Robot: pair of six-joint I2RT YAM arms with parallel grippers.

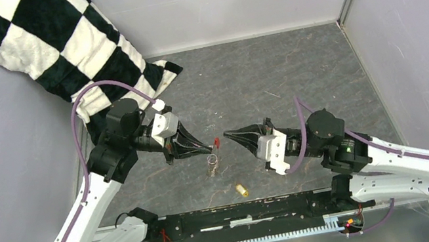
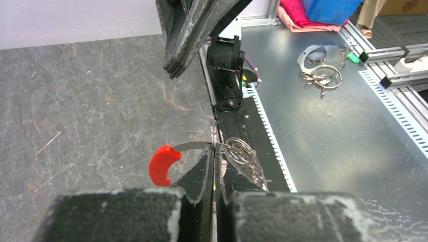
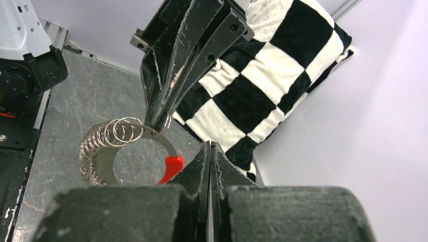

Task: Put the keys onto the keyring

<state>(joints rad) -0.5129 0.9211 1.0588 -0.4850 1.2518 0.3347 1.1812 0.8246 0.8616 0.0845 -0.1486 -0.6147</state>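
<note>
Key [image 1: 241,189]: lies flat on the table [image 1: 297,73], close to the near edge, nothing touching it. Yellow-orange head; blade too small to make out. Long axis runs on a diagonal in the top view, far-left to near-right. Not on the ring yet.

Keyring [image 1: 212,161]: off the table, hanging from the left tool [image 1: 208,143], which is pinched on its thin metal band. Red sleeve [image 2: 164,165] sticks out to one side of the grip. A bunch of thin wire loops [image 3: 108,136] sits on the band to the other side. Ring hangs roughly edge-down, just beyond the key as seen from the arm bases, slightly to the left.

Right tool [image 1: 227,134]: fingers pressed together, nothing visible between them. Tip points at the left tool, near the red sleeve but apart from it.

Relation that matters: the key is down on the table, on the near side of both tool tips, towards the arm bases. The right tool is the free one and about as close as the left, so my guess is that the pickup falls to it. It would have to spread, drop, and turn to close across the key's diagonal.

Containers: a blue bin and part of a cardboard box, beyond the metal surface.

Around: checkered pillow [image 1: 53,49] in the far-left corner, well apart. Spare keyrings [image 2: 320,75] lie on the metal surface beyond the table edge, visible in the left wrist view.
</note>
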